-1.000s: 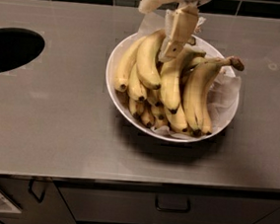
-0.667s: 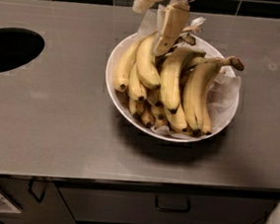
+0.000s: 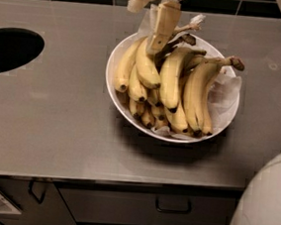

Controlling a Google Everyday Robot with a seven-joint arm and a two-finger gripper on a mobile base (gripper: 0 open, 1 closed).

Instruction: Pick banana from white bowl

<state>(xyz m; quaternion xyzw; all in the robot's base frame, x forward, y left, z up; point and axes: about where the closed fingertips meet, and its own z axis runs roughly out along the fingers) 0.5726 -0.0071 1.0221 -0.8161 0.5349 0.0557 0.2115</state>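
Observation:
The white bowl stands on the grey counter and holds several yellow bananas on a paper lining. The banana, thick and strongly curved, lies on top of the left half of the pile, its upper end pointing to the back. My gripper reaches down from the top edge over the bowl's back rim, and its pale tip overlaps that banana's upper end. A banana with a brown knobbed stem end lies at the right side of the bowl.
A dark round opening is cut into the counter at the left. Drawers with handles run below the counter's front edge. A white rounded part of the robot fills the bottom right corner. A dark tiled wall runs behind.
My gripper has moved a little to the left over the bowl's back. The bananas lie much as before. The white robot part at the bottom right has come into view.

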